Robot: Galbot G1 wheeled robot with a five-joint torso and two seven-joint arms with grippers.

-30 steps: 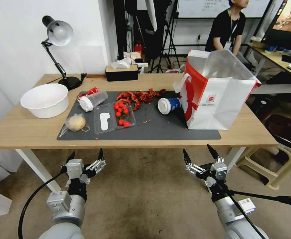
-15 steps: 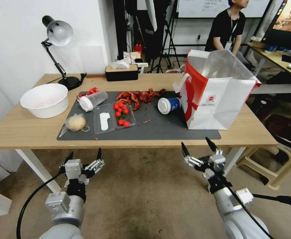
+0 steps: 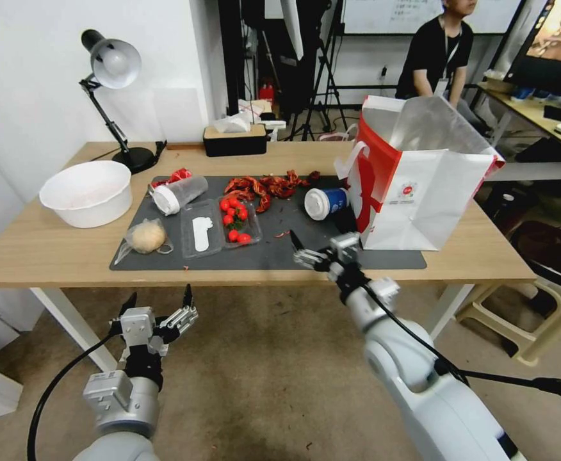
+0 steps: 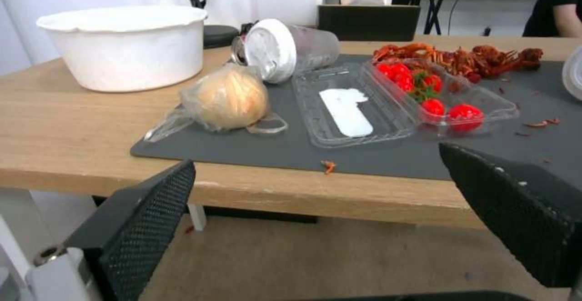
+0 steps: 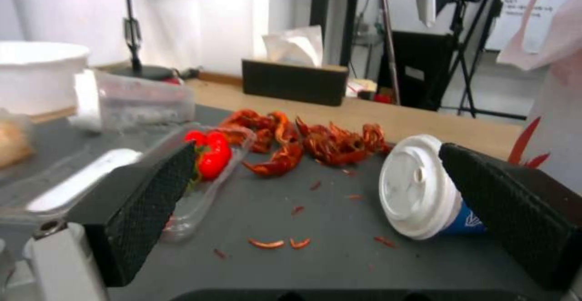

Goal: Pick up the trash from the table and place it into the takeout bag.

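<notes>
On the table (image 3: 50,250), a dark grey mat (image 3: 165,259) holds the trash. A blue cup with a white lid (image 3: 324,203) (image 5: 424,192) lies on its side beside the takeout bag (image 3: 421,186). A clear plastic cup (image 3: 178,193) (image 4: 285,48) lies tipped at the mat's left. Near it rests a clear bag with a beige lump (image 3: 146,237) (image 4: 230,97). My right gripper (image 3: 307,248) (image 5: 327,210) hovers open over the mat's front edge, facing the blue cup. My left gripper (image 3: 159,296) (image 4: 327,219) hangs open below the table's front edge.
A clear tray of cherry tomatoes (image 3: 219,227) and red crayfish shells (image 3: 264,186) lie mid-mat. A white bowl (image 3: 88,192), desk lamp (image 3: 111,64) and tissue box (image 3: 234,137) stand toward the left and back. A plastic stool (image 3: 524,320) stands right of the table.
My right arm has risen from below the table and swung left and forward over the mat's front edge. The left gripper has hardly moved.
</notes>
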